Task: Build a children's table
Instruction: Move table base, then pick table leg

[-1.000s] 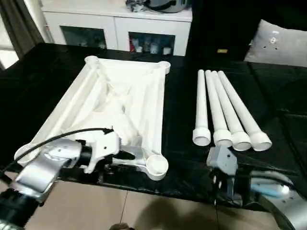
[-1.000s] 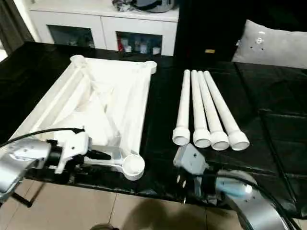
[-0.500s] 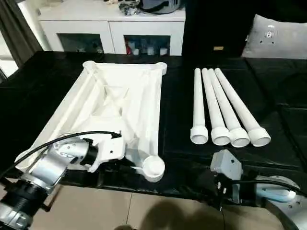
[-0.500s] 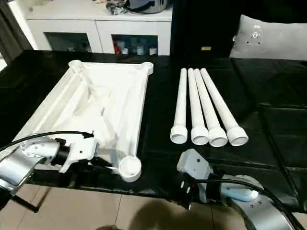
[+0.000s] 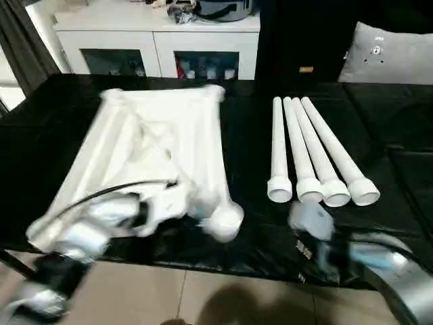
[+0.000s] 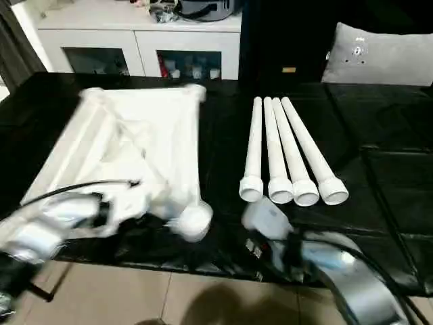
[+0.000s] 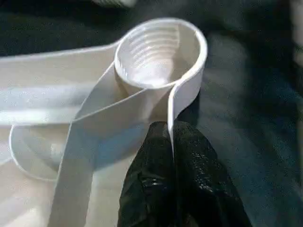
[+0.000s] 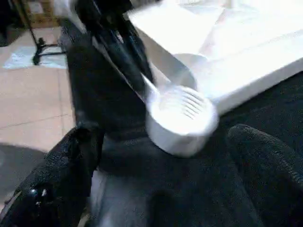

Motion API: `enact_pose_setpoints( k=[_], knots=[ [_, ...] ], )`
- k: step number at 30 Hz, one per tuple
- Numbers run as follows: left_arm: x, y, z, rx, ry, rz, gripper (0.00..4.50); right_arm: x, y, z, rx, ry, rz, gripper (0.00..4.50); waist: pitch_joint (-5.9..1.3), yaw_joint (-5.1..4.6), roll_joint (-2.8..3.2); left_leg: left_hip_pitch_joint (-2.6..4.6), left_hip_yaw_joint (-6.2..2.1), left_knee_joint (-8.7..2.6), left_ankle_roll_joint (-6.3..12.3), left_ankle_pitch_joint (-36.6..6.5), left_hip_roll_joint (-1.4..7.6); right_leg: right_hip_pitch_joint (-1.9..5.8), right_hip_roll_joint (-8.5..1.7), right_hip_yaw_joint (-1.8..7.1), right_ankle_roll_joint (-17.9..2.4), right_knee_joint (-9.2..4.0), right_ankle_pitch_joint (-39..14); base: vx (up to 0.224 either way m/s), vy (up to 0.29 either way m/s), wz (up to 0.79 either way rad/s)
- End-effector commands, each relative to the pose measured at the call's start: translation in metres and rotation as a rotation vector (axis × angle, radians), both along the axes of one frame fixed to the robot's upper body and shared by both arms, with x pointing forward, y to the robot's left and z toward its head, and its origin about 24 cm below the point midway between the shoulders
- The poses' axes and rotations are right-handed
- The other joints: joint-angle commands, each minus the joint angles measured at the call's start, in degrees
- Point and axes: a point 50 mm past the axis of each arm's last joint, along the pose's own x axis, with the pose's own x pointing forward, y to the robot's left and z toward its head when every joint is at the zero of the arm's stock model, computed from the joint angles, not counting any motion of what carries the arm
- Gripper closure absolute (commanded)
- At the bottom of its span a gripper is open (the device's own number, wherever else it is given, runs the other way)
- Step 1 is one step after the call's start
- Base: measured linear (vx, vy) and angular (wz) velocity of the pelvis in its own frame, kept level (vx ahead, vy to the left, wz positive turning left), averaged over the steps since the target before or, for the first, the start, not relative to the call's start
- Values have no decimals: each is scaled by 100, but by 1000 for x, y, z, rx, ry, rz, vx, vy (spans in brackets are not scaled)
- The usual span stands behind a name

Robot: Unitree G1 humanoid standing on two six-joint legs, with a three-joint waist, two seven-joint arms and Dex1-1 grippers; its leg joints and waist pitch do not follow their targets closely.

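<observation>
Left fingers [image 7: 182, 163] pinched on table top [image 5: 162, 135] rim beside corner socket [image 7: 158, 52]; right fingers [image 8: 52, 175] spread wide, unladen.

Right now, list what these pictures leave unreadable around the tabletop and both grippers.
- Left gripper: blurred in the head views; the left wrist view shows its fingers pinching the tabletop's thin rim beside the corner socket.
- Tabletop's near-left corner: blurred beside the left arm in the left head view.
- Right gripper: a blur in the head views; both its fingertips show inside the right wrist picture.
- Four legs: open ends too small to see inside.
</observation>
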Motion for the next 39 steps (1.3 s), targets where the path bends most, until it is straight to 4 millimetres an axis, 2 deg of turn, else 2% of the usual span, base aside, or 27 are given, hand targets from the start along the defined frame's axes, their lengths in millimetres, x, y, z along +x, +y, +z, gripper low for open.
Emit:
enact_pose_setpoints(
  k=[1, 2, 4, 5, 6, 7, 8, 9, 10, 12, 15, 18, 19, 20, 21, 22, 24, 25, 27, 28, 29, 30, 33, 35, 39],
  knots=[
    [10, 4, 6, -10, -59, 48, 448, 10, -3, -3, -25, -1, -70, 0, -295, 24, -119, 16, -140, -425, 158, -973, 406, 176, -536, 292, -1099, -526, -866, 0, 0, 0],
    [10, 3, 6, -9, -62, 43, 448, 11, -2, -3, -23, -3, -77, 0, -300, 18, -107, 13, -144, -427, 142, -929, 405, 176, -530, 288, -1109, -513, -734, 0, 0, 0],
    [12, 0, 5, -3, -72, 28, 448, 14, -1, -3, -16, -8, -93, 0, -320, 14, -133, 22, -137, -406, 175, -767, 413, 174, -517, 284, -1172, -471, -150, 0, 0, 0],
    [12, -1, 5, 2, -75, 25, 448, 15, -1, -3, -14, -10, -96, 0, -319, 28, -152, 17, -130, -396, 249, -686, 410, 190, -518, 282, -1219, -444, 198, 0, 0, 0],
    [13, -2, 5, 5, -80, 14, 448, 17, 0, -2, -10, -12, -104, 0, -325, 41, -153, 19, -129, -391, 267, -658, 415, 195, -527, 282, -1229, -434, 278, 0, 0, 0],
    [13, -2, 5, 5, -80, 14, 448, 17, 0, -2, -10, -12, -104, 0, -318, 45, -148, 22, -124, -390, 296, -673, 410, 187, -534, 277, -1246, -440, 270, 0, 0, 0],
    [14, -5, 2, 8, -87, -14, 448, 26, 3, -1, 13, -36, -186, 0, -305, 47, -121, 20, -127, -397, 271, -716, 410, 170, -535, 279, -1249, -460, 147, 0, 0, 0],
    [14, -5, 1, 11, -90, -25, 448, 31, 3, 0, 31, -40, -233, 0, -300, 35, -126, 23, -124, -407, 236, -774, 404, 161, -531, 276, -1249, -473, 36, 0, 0, 0],
    [13, -5, 0, 13, -92, -31, 448, 34, 3, 0, 44, -41, -264, 0, -299, 35, -136, 45, -130, -425, 139, -897, 413, 162, -532, 275, -1257, -474, -161, 0, 0, 0],
    [12, -3, -2, 24, -88, -43, 448, 39, 5, 3, 89, -59, -302, 0, -285, 38, -113, 60, -129, -453, 5, -1133, 434, 155, -544, 288, -1233, -486, -398, 0, 0, 0],
    [9, 2, -5, 44, -81, -60, 448, 43, 11, 9, 170, -38, -328, 0, -294, 30, -108, 59, -143, -474, -51, -1172, 441, 163, -544, 290, -1198, -466, -275, 0, 0, 0],
    [7, 5, -4, 47, -56, -54, 448, 49, 15, 11, 167, -53, -372, 0, -294, 14, -113, 59, -133, -471, -77, -1090, 434, 165, -546, 292, -1205, -455, -160, 0, 0, 0],
    [6, 5, -1, 18, -47, -44, 448, 57, 15, 12, 143, -61, -449, 0, -293, 4, -91, 60, -133, -474, -115, -1050, 429, 149, -541, 289, -1231, -439, -157, 0, 0, 0],
    [6, 5, -1, 18, -47, -44, 448, 57, 15, 12, 143, -61, -449, 0, -288, -11, -103, 47, -128, -478, -125, -1049, 410, 150, -532, 286, -1237, -445, -198, 0, 0, 0],
    [4, 5, 10, -78, -25, -6, 405, 77, 14, 12, 88, -27, -609, 0, -290, -28, -80, 70, -126, -482, -224, -1047, 406, 139, -527, 289, -1278, -428, -294, 0, 0, 0],
    [2, 5, 16, -117, -14, 7, 405, 85, 13, 13, 62, -9, -659, 0, -301, -51, -85, 66, -139, -489, -269, -992, 396, 147, -524, 277, -1332, -404, -272, 0, 0, 0],
    [-3, 5, 24, -168, -5, 24, 390, 99, 13, 15, 12, 18, -740, 0, -297, -40, -66, 73, -98, -460, -298, -945, 400, 114, -496, 293, -1342, -420, -159, 0, 0, 0],
    [-3, 5, 24, -168, -5, 24, 386, 99, 13, 15, 12, 18, -740, 0, -309, -40, -61, 66, -101, -450, -316, -899, 393, 125, -498, 288, -1362, -394, -74, 0, 0, 0],
    [-8, 4, 32, -208, -5, 54, 353, 115, 12, 21, -19, 28, -820, 0, -304, 2, -87, 74, -73, -447, -304, -835, 387, 123, -472, 289, -1262, -407, 49, 0, 0, 0],
    [-8, 4, 32, -208, -5, 54, 353, 115, 12, 21, -19, 28, -820, 0, -320, -12, -85, 58, -88, -439, -331, -778, 387, 145, -494, 287, -1291, -357, 175, 0, 0, 0],
    [-8, 4, 32, -208, -5, 54, 346, 115, 12, 21, -19, 28, -820, 0, -319, 6, -69, 68, -70, -438, -323, -725, 375, 131, -467, 282, -1219, -390, 210, 0, 0, 0],
    [-13, 2, 39, -220, 2, 90, 340, 129, 11, 26, -47, 39, -883, 0, -338, -37, -116, 36, -77, -428, -331, -591, 375, 176, -475, 285, -1234, -341, 434, 0, 0, 0],
    [-19, 2, 42, -191, 10, 125, 312, 140, 12, 28, -83, 76, -916, 0, -340, -50, -100, 19, -66, -407, -301, -391, 358, 162, -449, 274, -1255, -334, 635, 0, 0, 0],
    [-21, 3, 42, -164, 14, 141, 307, 144, 13, 26, -88, 103, -917, 0, -319, -51, -106, 8, -53, -409, -276, -432, 348, 158, -434, 270, -1219, -357, 510, 0, 0, 0],
    [-27, 3, 46, -146, 26, 174, 270, 148, 15, 20, -107, 150, -923, 0, -326, -38, -109, 14, -53, -405, -262, -413, 359, 159, -434, 265, -1196, -349, 499, 0, 0, 0]
  ],
)
